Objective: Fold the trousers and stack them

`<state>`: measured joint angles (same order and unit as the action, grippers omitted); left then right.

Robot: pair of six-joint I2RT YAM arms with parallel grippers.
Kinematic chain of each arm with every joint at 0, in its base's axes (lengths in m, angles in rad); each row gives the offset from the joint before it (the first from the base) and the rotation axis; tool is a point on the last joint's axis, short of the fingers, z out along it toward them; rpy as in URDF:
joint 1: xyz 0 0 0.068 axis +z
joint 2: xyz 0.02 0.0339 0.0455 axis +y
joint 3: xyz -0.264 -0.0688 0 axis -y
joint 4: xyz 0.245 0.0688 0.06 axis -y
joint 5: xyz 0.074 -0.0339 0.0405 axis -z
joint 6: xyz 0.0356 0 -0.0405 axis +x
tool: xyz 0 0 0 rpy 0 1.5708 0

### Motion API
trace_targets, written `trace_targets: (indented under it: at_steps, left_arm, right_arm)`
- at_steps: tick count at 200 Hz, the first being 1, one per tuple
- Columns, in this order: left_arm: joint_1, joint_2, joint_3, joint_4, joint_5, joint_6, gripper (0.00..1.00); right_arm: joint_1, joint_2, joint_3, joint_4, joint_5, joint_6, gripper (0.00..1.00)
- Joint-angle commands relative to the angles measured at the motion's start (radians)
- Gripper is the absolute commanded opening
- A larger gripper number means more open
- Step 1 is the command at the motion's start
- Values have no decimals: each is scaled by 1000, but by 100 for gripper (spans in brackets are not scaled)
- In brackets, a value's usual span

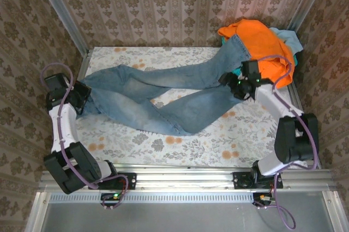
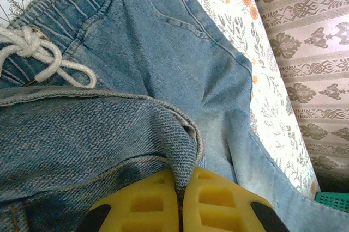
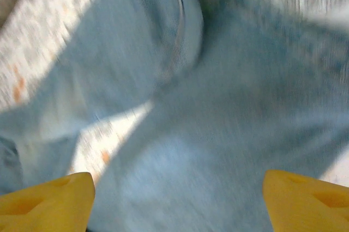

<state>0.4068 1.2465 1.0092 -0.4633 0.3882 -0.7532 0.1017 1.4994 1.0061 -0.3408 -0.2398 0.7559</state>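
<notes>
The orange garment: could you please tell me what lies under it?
A pale turquoise cloth pokes out from under the orange garment at its right edge; the rest underneath is covered.

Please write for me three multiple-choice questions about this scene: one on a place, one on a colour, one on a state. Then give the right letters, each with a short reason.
1. Where on the table does the orange garment lie?
A) at the near left corner
B) at the far right corner
C) in the middle

2. Which colour is the drawstring of the trousers?
A) black
B) red
C) white

3. In which state is the left gripper?
A) shut on the trousers
B) open above bare table
C) shut on the orange garment

Answers:
1 B: the top view shows it heaped in the far right corner.
2 C: the left wrist view shows a white knotted cord at the waistband.
3 A: its yellow fingers press together with a fold of denim between them.
</notes>
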Motion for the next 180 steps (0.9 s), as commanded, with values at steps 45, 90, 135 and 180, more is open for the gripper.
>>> trace_targets:
  at_steps: [45,90,135,180]
  left_arm:
    - [-7,-96,-78,19,15,18,0]
    - [-6,-145,-131,19,21,19,0]
    - [-3,-192,-162,16,19,28,0]
    - [12,-232,-182,28,27,36,0]
  right_arm:
    - [66,-20,-210,27,52,2,57]
    - [55,191,-108,-9,89,-45,65]
    - [62,243,-27,-102,146,-68,44]
    - [64,302,41,-148,147,-107,15]
